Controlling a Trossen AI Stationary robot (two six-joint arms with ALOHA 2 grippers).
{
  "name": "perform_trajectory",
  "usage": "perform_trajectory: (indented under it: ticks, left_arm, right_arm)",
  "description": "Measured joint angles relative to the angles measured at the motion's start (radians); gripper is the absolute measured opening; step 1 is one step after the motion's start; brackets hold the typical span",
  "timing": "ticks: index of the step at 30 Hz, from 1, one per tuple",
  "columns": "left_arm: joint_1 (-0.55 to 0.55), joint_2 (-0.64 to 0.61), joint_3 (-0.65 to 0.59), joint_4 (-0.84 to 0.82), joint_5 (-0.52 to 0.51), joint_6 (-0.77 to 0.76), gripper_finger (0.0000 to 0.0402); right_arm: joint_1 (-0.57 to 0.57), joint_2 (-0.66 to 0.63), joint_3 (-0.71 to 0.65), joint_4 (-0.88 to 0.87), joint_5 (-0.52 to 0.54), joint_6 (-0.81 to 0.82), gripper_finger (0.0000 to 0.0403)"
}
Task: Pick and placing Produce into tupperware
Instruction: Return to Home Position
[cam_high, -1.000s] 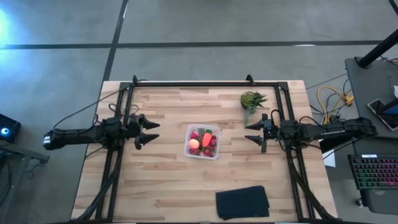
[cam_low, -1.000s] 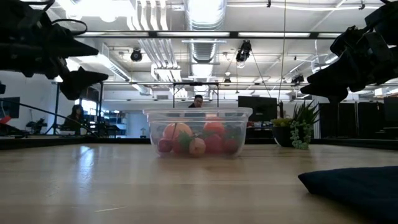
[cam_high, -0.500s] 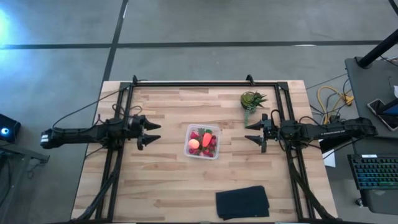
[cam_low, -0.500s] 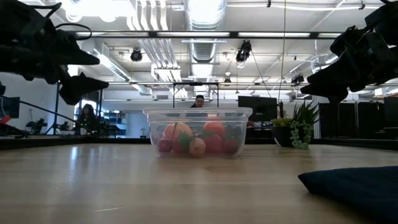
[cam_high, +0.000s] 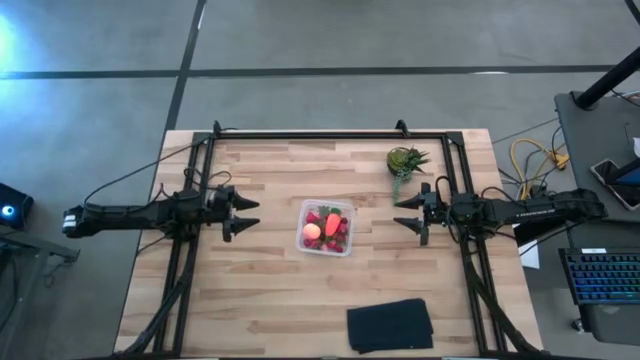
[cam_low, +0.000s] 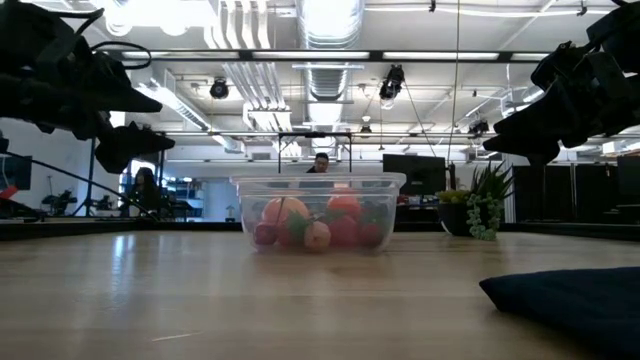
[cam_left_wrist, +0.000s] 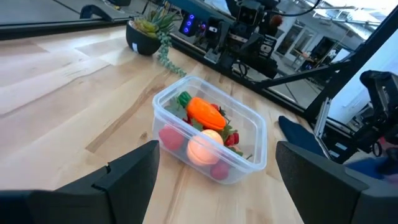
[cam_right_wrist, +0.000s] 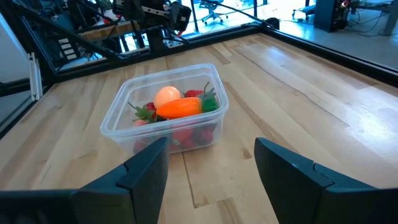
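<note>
Left gripper (cam_high: 248, 214) has sunk slightly, jaws spread | right gripper (cam_high: 400, 213) spread too | tupperware (cam_high: 301, 240) sits on bench (cam_high: 260, 290) between them, produce (cam_high: 326, 225) inside, each gripper facing it, about equally near.

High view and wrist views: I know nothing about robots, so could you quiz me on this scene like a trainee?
1. True or false: the carrot lies inside the tupperware.
2. Which stands nearest the right pincer? A potted plant, B black cloth, C peach.
3. What do the left pincer and right pincer hold?
Key: 1 true; 2 A; 3 nothing, both are open.
</note>
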Motion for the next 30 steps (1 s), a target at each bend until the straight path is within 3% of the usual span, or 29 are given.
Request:
perform_trajectory:
  ticks: [30]
  left_arm:
    - [0.000,0.020,0.000,0.001,0.000,0.000,0.0306]
  right_arm:
    - [0.000,0.000,0.000,0.000,0.000,0.000,0.0228]
